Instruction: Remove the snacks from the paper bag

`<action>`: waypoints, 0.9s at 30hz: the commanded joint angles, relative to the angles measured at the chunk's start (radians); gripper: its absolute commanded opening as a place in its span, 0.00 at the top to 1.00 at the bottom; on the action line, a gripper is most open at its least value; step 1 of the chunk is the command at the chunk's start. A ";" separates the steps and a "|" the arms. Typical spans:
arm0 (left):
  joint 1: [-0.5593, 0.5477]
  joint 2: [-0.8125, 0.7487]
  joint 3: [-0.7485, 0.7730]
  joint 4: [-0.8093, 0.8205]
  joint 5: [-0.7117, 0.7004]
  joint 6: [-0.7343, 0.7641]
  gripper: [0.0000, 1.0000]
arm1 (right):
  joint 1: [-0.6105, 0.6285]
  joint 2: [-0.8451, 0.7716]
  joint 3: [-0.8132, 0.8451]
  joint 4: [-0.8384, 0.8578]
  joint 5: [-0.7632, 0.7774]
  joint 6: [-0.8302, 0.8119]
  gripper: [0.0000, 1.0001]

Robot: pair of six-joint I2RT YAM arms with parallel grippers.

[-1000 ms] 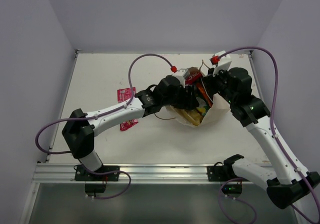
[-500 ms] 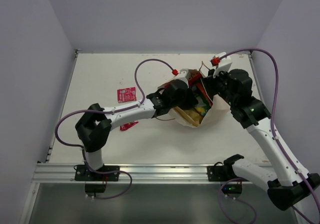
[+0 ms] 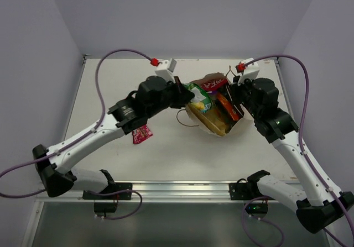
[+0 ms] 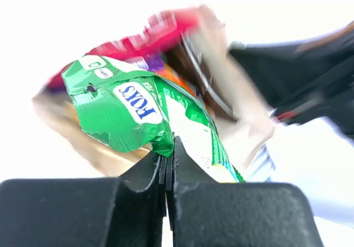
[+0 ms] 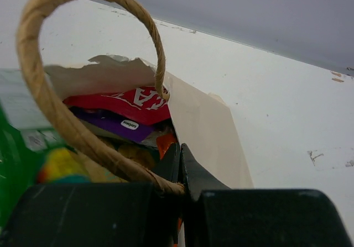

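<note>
Green packet point(image 4: 133, 114): white patch with blue lettering. Beige bag point(image 5: 204, 136), tan string handle point(image 5: 50, 103); inside, red packet point(image 5: 127, 104) with white letters, purple packet point(image 5: 110, 122) with small white label, orange packet point(image 5: 165, 143). Pink packet point(image 3: 142, 134) on off-white bench point(image 3: 110, 81).

From above and behind the arms' bases point(image 3: 243, 190) we look steeply down on the whole tabletop point(image 3: 110, 87), facing the far wall point(image 3: 182, 15); this is our widest, most distant view. On the left wrist we look out along the left pincer point(image 4: 168, 150), its black fingers filling the bottom edge, very near a green packet point(image 4: 127, 114); parts are blurred. On the right wrist we look along the right pincer point(image 5: 180, 156), low and close at the paper bag point(image 5: 204, 131), toward the far wall. All three views share the bag's open mouth and the red packet point(image 5: 127, 103) inside.
</note>
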 commanded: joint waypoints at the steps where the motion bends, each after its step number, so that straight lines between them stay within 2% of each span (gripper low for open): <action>1: 0.140 -0.122 0.014 -0.105 -0.064 0.063 1.00 | -0.001 -0.011 -0.004 -0.014 0.058 0.007 1.00; 3: 0.221 -0.187 -0.029 -0.111 -0.041 0.092 1.00 | -0.001 -0.016 -0.004 -0.014 0.063 0.006 1.00; 4: 0.313 -0.205 -0.037 -0.133 -0.034 0.098 1.00 | -0.001 -0.019 -0.006 -0.013 0.063 0.003 1.00; 6: 0.409 -0.238 -0.068 -0.141 0.005 0.132 1.00 | -0.001 -0.022 -0.004 -0.013 0.064 0.001 1.00; 7: 0.503 -0.244 -0.081 -0.136 0.016 0.142 1.00 | -0.001 -0.022 -0.003 -0.013 0.064 0.000 1.00; 9: 0.597 -0.242 -0.138 -0.118 0.057 0.170 1.00 | -0.001 -0.023 0.000 -0.016 0.064 -0.002 1.00; 10: 0.696 -0.237 -0.163 -0.077 0.083 0.181 1.00 | -0.002 -0.025 0.002 -0.018 0.064 -0.003 1.00; 12: 0.783 -0.213 -0.224 -0.008 0.151 0.181 1.00 | -0.001 -0.023 0.005 -0.021 0.064 -0.008 1.00; 13: 0.859 -0.196 -0.285 0.079 0.188 0.181 1.00 | -0.001 -0.023 0.006 -0.024 0.063 -0.006 1.00; 18: 1.024 -0.003 -0.355 0.276 0.315 0.160 1.00 | -0.002 -0.014 0.013 -0.030 0.049 -0.013 1.00; 21: 1.072 0.036 -0.419 0.352 0.289 0.138 1.00 | -0.001 -0.010 0.019 -0.031 0.038 -0.013 1.00; 24: 1.105 -0.004 -0.517 0.337 0.259 0.101 0.59 | -0.001 -0.008 0.022 -0.033 0.026 -0.013 1.00; 25: 1.109 -0.027 -0.545 0.335 0.259 0.098 0.34 | -0.001 -0.007 0.023 -0.033 0.023 -0.013 1.00; 27: 1.109 -0.102 -0.598 0.312 0.263 0.112 0.20 | -0.001 -0.002 0.025 -0.033 0.018 -0.020 1.00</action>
